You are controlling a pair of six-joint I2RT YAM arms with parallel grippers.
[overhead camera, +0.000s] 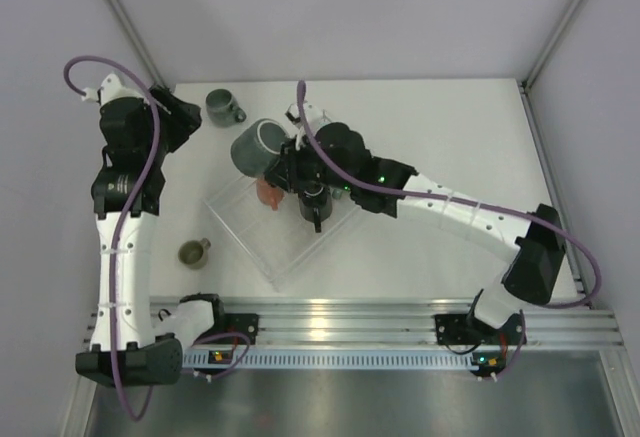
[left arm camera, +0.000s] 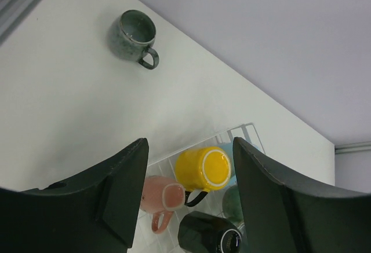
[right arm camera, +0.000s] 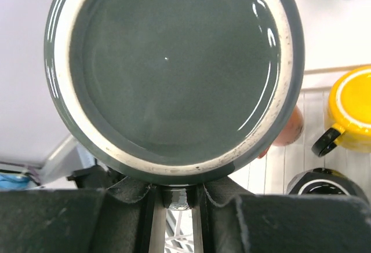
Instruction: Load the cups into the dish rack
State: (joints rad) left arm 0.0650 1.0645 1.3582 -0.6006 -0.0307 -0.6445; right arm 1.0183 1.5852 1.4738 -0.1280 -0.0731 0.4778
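Note:
My right gripper (right arm camera: 175,192) is shut on the handle of a large dark grey-green mug (right arm camera: 174,68), held tilted above the far-left corner of the clear dish rack (overhead camera: 262,242); it also shows in the top view (overhead camera: 258,145). In the rack lie a yellow mug (left arm camera: 203,169), a salmon pink mug (left arm camera: 162,196), a black mug (left arm camera: 206,235), a pale teal-green mug (left arm camera: 233,202) and a light blue one (left arm camera: 227,149). My left gripper (left arm camera: 189,149) is open and empty, high at the back left. A grey-green mug (left arm camera: 133,36) stands upright at the back. A small olive mug (overhead camera: 193,252) stands left of the rack.
The white table (overhead camera: 450,127) is walled by grey panels and metal posts at the back corners. The aluminium rail (overhead camera: 340,317) with the arm bases runs along the near edge. My right arm (overhead camera: 450,207) stretches across the rack's right side.

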